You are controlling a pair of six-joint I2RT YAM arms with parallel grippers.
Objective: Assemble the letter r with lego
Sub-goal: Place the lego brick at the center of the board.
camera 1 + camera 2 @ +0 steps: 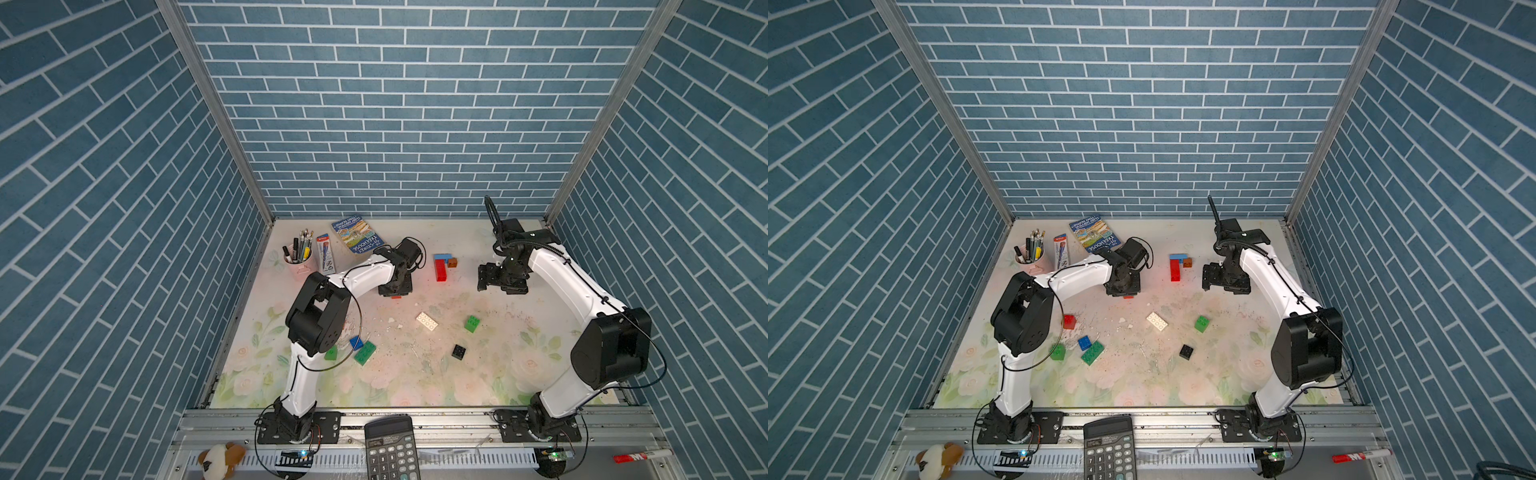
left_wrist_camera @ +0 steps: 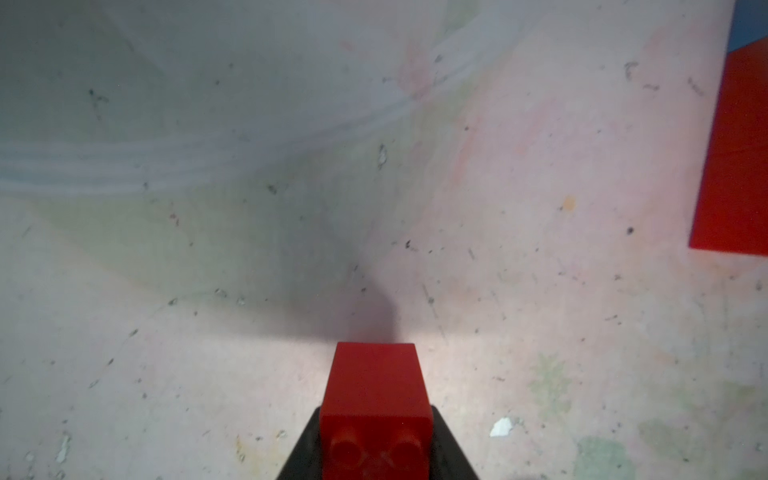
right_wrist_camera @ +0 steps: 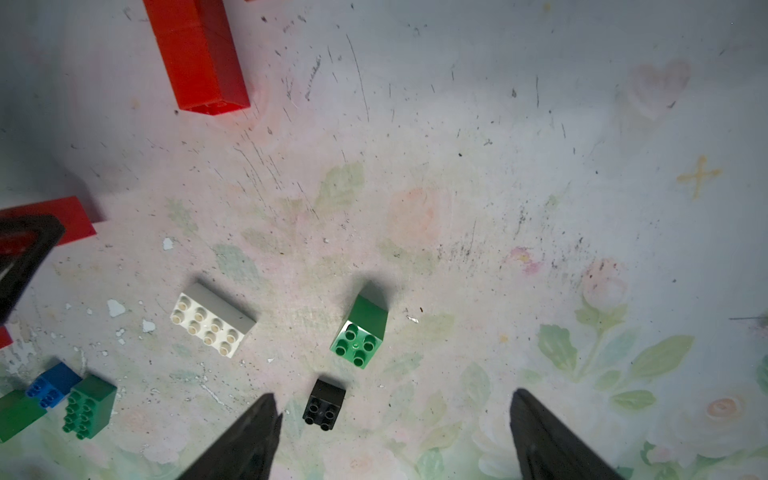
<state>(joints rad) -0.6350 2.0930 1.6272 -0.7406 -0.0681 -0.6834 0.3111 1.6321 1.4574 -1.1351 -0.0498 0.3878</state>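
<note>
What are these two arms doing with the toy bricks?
They are building a letter from bricks. The left gripper is shut on a small red brick. The right gripper hangs open, holding nothing. A red, light blue and brown cluster lies near the back; a white brick, a green brick and a black brick lie loose.

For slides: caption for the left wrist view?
Left gripper shut on a red brick over the worn floral mat; the build's red stem partly in view.

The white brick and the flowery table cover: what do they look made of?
White brick: likely moulded hard plastic, smooth with a slight sheen, crisp round studs. Table cover: seemingly a printed matt sheet, vinyl or paper; scuffed with dark scratches and chipped white flecks.
</note>
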